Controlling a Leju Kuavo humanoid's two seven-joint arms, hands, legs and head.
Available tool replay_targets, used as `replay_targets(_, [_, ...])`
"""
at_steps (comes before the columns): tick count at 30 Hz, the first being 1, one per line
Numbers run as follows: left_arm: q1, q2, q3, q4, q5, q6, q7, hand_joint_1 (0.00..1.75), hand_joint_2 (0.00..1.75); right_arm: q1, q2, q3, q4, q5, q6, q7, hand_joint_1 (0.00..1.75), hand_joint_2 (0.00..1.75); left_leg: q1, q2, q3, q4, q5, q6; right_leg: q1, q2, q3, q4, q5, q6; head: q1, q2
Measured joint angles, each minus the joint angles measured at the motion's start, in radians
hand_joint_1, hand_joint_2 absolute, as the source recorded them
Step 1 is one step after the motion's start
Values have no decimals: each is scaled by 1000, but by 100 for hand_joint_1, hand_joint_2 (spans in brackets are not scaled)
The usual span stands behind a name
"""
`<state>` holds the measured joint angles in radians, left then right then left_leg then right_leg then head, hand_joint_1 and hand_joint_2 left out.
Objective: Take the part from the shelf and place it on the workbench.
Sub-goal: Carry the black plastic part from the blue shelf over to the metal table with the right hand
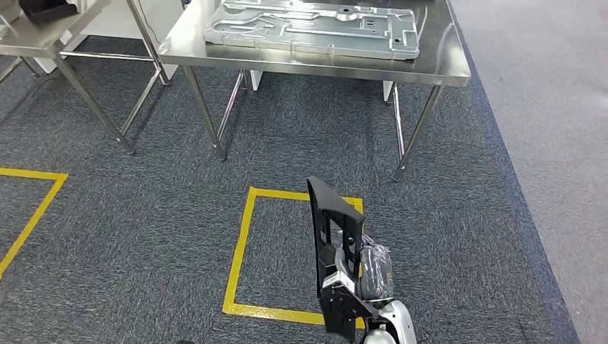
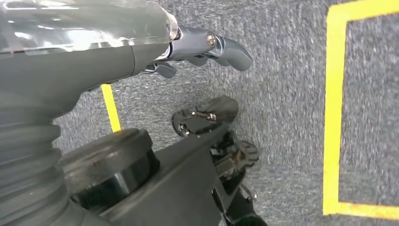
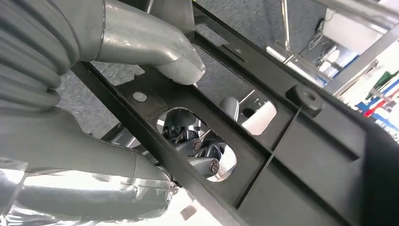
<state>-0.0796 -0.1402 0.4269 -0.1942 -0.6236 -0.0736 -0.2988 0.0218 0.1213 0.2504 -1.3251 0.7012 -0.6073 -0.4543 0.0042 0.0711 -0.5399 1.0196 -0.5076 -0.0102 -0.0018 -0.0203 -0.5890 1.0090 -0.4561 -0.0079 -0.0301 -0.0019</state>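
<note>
The part is a flat black frame with cut-out openings, standing upright at the bottom of the head view. My right hand grips it from the right side. In the right wrist view the black part runs across the picture, the thumb presses on its near face, and the darker fingers show through an opening behind it. The steel workbench stands ahead, some way off. My left hand hangs over the carpet and holds nothing, its fingers loosely extended.
A large grey stamped metal panel covers most of the workbench top. A second steel table with a black item stands at the far left. Yellow tape marks a square on the dark carpet before me. Lighter floor runs along the right.
</note>
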Motion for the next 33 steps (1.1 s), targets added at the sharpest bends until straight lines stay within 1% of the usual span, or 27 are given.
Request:
replay_targets(1, [0,0,0,0,-1,0,-1,0,175,-1,0,0,0,0,0,0,175,175,2,-15,-13,32,-22,-5,-3,6,1,-3,2,-6,0,0])
replay_targets(2, [0,0,0,0,-2,0,-2,0,175,-1,1,0,0,0,-1,-1,175,175,5,-34,-36,85,-53,-9,-4,13,2,-5,3,-11,0,0])
replay_targets(3, [2,0,0,0,-3,0,-3,0,175,-2,1,0,0,0,-1,-1,175,175,6,-49,-66,151,-86,-13,-4,20,2,-5,4,-14,0,0])
replay_targets(4, [4,0,0,0,-4,0,-3,0,175,-1,2,0,1,0,-1,-1,175,175,7,-56,-98,218,-111,-15,-4,28,2,-4,4,-16,0,0])
replay_targets(5, [6,0,0,0,-5,0,-4,0,175,0,2,0,1,0,-1,-2,175,175,7,-59,-120,261,-120,-16,-3,37,2,-4,4,-16,0,0])
replay_targets(6, [7,0,0,0,-7,-1,-5,0,175,1,2,0,2,0,-1,-2,175,175,7,-60,-127,270,-109,-17,-3,47,3,-3,4,-16,0,0])
replay_targets(7, [7,0,0,0,-7,-1,-7,0,175,1,2,0,2,0,-1,-2,175,175,7,-62,-116,241,-81,-16,-2,57,4,-1,3,-16,0,0])
replay_targets(8, [6,0,0,0,-8,-2,-9,0,175,1,2,0,2,0,-1,-2,175,175,7,-69,-89,179,-40,-13,-3,66,5,0,3,-15,0,0])
replay_targets(10, [6,1,0,0,-8,-4,-12,0,175,1,2,0,1,0,0,-2,175,175,8,-105,-35,51,14,-3,-2,83,2,7,1,-9,0,0])
replay_targets(11, [6,2,1,0,-8,-5,-14,0,175,1,3,0,1,0,0,-2,175,175,7,-121,-20,14,24,2,-2,91,-2,9,2,-4,0,0])
replay_targets(12, [6,3,1,0,-8,-5,-16,0,175,1,3,0,1,0,0,-2,175,175,6,-129,-15,0,22,7,-3,97,-7,10,4,1,0,0])
replay_targets(14, [5,2,3,0,-8,-6,-18,0,175,3,3,0,1,0,0,-2,175,175,6,-119,-15,-7,27,15,-6,110,-13,8,8,15,0,0])
replay_targets(15, [4,2,4,0,-8,-6,-20,0,175,4,3,0,1,0,0,-2,175,175,8,-111,-13,-12,30,22,-5,104,-15,13,5,21,0,0])
replay_targets(16, [4,1,5,0,-8,-6,-21,0,175,3,3,0,0,0,0,-2,175,175,11,-102,-11,-17,34,28,-4,90,-25,33,-10,26,0,0])
replay_targets(17, [4,0,6,0,-7,-7,-23,0,175,0,3,0,0,0,1,-2,175,175,13,-92,-9,-22,37,34,-3,71,-43,72,-34,30,0,0])
replay_targets(18, [4,0,7,0,-7,-7,-25,0,175,-2,3,0,1,0,1,-2,175,175,12,-83,-9,-23,38,37,-4,50,-68,128,-65,34,0,0])
replay_targets(19, [6,0,7,0,-6,-7,-26,0,175,-4,3,0,2,-1,2,-2,175,175,11,-74,-9,-23,38,39,-6,38,-100,195,-96,37,0,0])
replay_targets(20, [7,0,8,0,-6,-7,-27,0,175,-4,3,0,4,-1,2,-2,175,175,10,-64,-10,-23,38,39,-9,33,-126,249,-116,40,0,0])
replay_targets(21, [8,0,9,0,-5,-6,-27,0,175,-4,3,0,5,0,2,-2,175,175,10,-56,-10,-22,37,39,-11,29,-138,277,-119,43,0,0])
replay_targets(22, [9,0,10,0,-5,-6,-28,0,175,-4,3,0,8,0,1,-2,175,175,9,-48,-11,-22,37,38,-13,27,-132,269,-106,44,0,0])
replay_targets(23, [8,0,12,0,-5,-6,-29,0,175,-5,4,0,9,1,-2,-1,175,175,9,-43,-10,-22,36,37,-15,23,-104,220,-77,44,0,0])
replay_targets(25, [7,0,15,0,-5,-5,-30,0,175,-11,4,0,11,5,-10,1,175,175,7,-37,-8,-19,33,30,-14,11,-25,81,-24,38,0,0])
replay_targets(26, [7,-1,16,0,-6,-4,-30,0,175,-15,4,0,12,14,-17,4,175,175,5,-35,-9,-17,32,25,-12,7,1,32,-11,33,0,0])
replay_targets(27, [7,-1,18,0,-7,-4,-29,0,175,-20,5,0,14,27,-24,8,175,175,3,-34,-9,-17,31,19,-10,6,13,8,-8,28,0,0])
replay_targets(28, [7,0,20,0,-7,-5,-28,0,175,-26,5,0,16,45,-30,13,175,175,0,-33,-10,-15,29,18,-9,7,13,1,-9,25,0,0])
replay_targets(31, [7,0,24,0,-10,-9,-26,0,175,-50,4,0,22,116,-39,40,175,175,-1,-33,-9,-16,31,28,-9,10,13,-2,-6,19,0,0])
replay_targets(33, [6,0,24,0,-12,-14,-24,0,175,-72,0,0,19,177,-38,66,175,175,0,-33,-7,-21,36,25,-7,10,12,-2,-6,14,0,0])
